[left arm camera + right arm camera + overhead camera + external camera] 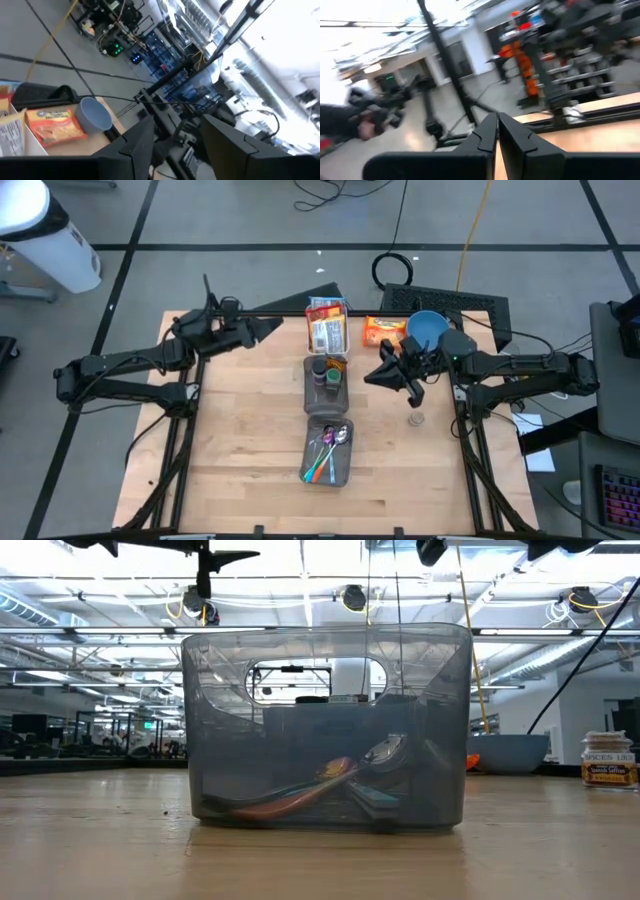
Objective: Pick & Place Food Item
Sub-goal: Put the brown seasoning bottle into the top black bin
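The orange snack packet (383,330) lies flat on the worktop (250,440) — just beside the blue bowl (428,328). The right hand (372,376), closed and empty, hovers near that bowl — the left hand (272,328), parted and empty, hangs well apart.

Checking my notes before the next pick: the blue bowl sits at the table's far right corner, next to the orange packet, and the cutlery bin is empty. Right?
Not quite. The cutlery bin is not empty: the high view shows spoons and coloured-handled utensils in it. The rest holds: the blue bowl sits at the far right corner, beside the orange packet.
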Tool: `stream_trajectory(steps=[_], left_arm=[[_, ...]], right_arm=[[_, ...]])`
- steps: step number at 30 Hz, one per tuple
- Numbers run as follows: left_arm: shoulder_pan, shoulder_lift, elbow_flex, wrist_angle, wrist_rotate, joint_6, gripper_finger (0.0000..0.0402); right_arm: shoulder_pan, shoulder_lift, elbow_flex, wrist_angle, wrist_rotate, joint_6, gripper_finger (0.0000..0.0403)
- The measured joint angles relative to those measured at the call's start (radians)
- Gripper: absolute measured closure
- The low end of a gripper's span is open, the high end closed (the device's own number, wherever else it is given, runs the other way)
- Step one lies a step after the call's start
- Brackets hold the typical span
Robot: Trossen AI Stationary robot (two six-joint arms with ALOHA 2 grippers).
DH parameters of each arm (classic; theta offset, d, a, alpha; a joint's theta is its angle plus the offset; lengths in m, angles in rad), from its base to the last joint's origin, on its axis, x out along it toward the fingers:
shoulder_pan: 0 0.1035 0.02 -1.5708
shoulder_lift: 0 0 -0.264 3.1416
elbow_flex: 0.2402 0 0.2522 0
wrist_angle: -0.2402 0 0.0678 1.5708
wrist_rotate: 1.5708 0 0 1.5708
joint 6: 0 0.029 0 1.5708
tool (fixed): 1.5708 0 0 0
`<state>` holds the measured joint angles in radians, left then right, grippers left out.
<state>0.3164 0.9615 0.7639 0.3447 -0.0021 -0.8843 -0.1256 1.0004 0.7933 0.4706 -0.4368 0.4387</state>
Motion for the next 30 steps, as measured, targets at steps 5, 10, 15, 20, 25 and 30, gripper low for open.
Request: stream_trajectory(steps=[5,10,15,20,25,30], left_arm=[[0.021,0.000,0.000,0.019,0.065,0.068,0.0231],[0.054,-0.002,0.000,0.069,0.266,0.170,0.0231],[0.087,-0.003,0.000,0.121,0.401,0.176,0.0231],[0.091,-0.003,0.000,0.122,0.476,0.200,0.0231],[0.091,-0.003,0.000,0.123,0.512,0.223,0.0231],[0.091,-0.003,0.000,0.091,0.538,0.226,0.0231]], right_arm=[[-0.027,0.000,0.000,0.002,0.143,0.047,0.0346],[-0.070,0.000,0.000,0.005,0.143,0.185,0.0259],[-0.119,-0.030,0.000,0.011,-0.017,0.333,0.0184],[-0.136,-0.148,0.000,-0.138,-0.046,0.400,0.0165],[-0.126,-0.306,0.000,-0.349,0.066,0.338,0.0193],[-0.029,-0.402,0.000,-0.616,0.214,0.242,0.0224]])
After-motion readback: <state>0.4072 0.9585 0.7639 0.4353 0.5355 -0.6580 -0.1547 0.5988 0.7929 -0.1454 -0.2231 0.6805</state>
